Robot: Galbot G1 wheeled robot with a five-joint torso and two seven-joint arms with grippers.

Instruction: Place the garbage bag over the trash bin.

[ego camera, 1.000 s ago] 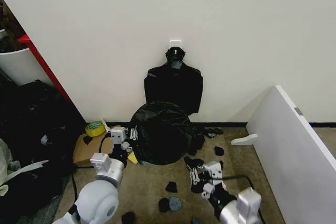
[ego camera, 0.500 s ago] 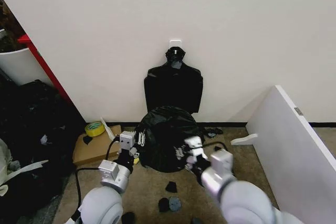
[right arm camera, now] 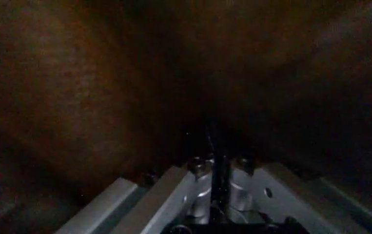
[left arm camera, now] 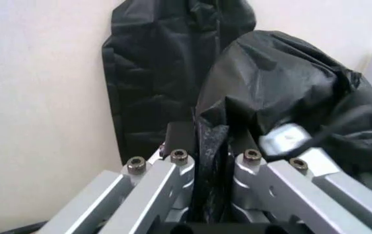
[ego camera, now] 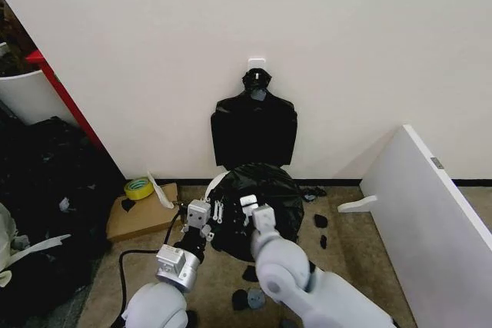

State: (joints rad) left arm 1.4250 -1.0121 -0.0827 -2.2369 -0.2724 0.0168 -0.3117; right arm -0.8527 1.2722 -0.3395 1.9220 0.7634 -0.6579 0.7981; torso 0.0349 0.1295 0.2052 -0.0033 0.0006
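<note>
Against the wall's foot, both pincers clamped the garbage bag (ego camera: 257, 201): left pincer (ego camera: 213, 213) and right pincer (ego camera: 247, 211) pinched film to stretch it over the trash bin (ego camera: 214, 183).

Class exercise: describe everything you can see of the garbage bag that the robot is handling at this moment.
The garbage bag is thin, glossy black plastic, crinkled and puffed into a dome. It is draped over the trash bin, of which a sliver of white rim shows on one side. It sits on the floor by the wall, below a hanging bundle of black bags. The left gripper and the right gripper each pinch a fold of it.
</note>
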